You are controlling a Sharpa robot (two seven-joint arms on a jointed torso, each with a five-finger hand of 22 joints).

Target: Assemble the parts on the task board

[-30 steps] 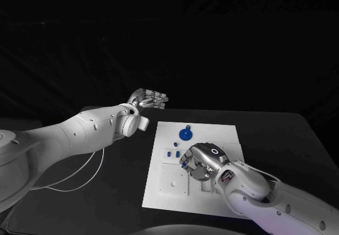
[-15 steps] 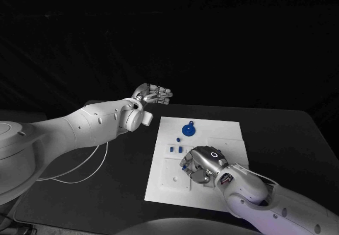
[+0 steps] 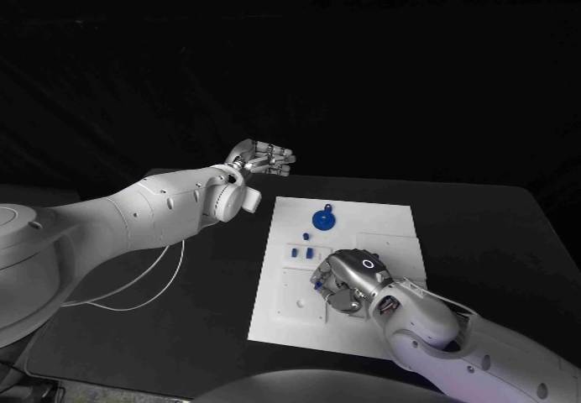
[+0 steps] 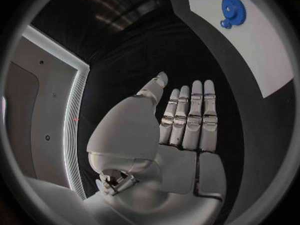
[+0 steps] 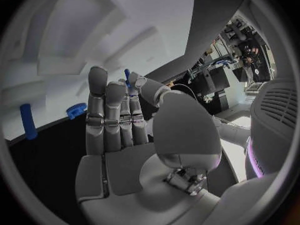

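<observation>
Now right hand (image 3: 351,281) pinches a blue part (image 5: 127,76) (left hand (image 3: 264,159) empty).

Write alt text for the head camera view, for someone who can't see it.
The right hand is lowered over the middle of the white task board on a black table, beside small blue parts and below a round blue gear. The left hand is raised off the board's far left corner.

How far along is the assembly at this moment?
Early to midway, I'd judge. The blue gear sits at the far end of the board, though whether it is seated is unclear. In hand: the right hand pinches a small blue part over the board's middle. Left: loose blue pieces lie on the board. The left hand hangs open off the board.
</observation>
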